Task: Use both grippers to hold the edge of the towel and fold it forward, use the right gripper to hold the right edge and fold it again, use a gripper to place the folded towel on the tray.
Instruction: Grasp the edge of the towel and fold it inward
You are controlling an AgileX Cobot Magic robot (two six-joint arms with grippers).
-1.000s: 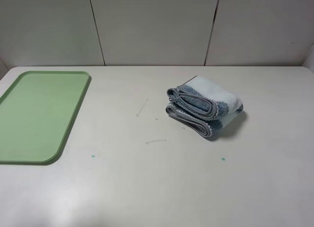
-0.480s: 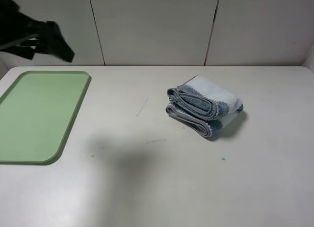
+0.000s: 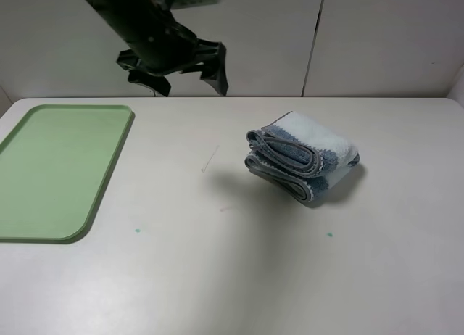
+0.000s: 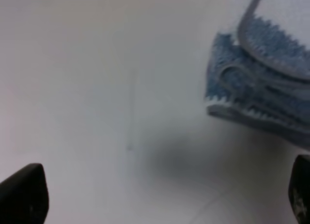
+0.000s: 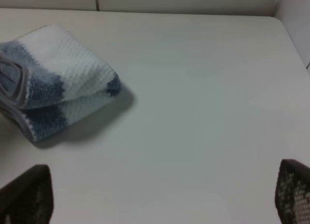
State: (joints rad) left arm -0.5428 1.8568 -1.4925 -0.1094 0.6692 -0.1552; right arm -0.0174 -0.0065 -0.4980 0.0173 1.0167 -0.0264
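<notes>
Tray (image 3: 58, 168): far left of the worktop (image 3: 217, 277), nothing on it.

Left hand (image 3: 181, 77): raised over the far part of the worktop, between tray and towel. Its fingers are spread wide and it grasps nothing. Its wrist view shows both tips well apart, with bare worktop between them.

Towel (image 3: 303, 155): right of centre, well apart from the tray, lying as a compact folded bundle. The stacked hem (image 3: 286, 155) edges face left and near, towards your left hand. The rounded white fold faces right and far. The long axis runs from far-left to near-right.

Right hand (image 5: 155, 200): outside the high view. In its own view the tips stand wide, released, with the towel off to its left across bare worktop.

Judgement: both folds look done and only the placing remains. The left hand looks better placed, since it sits on the tray side and the layered edge is turned towards it. You approach rightward and down.
</notes>
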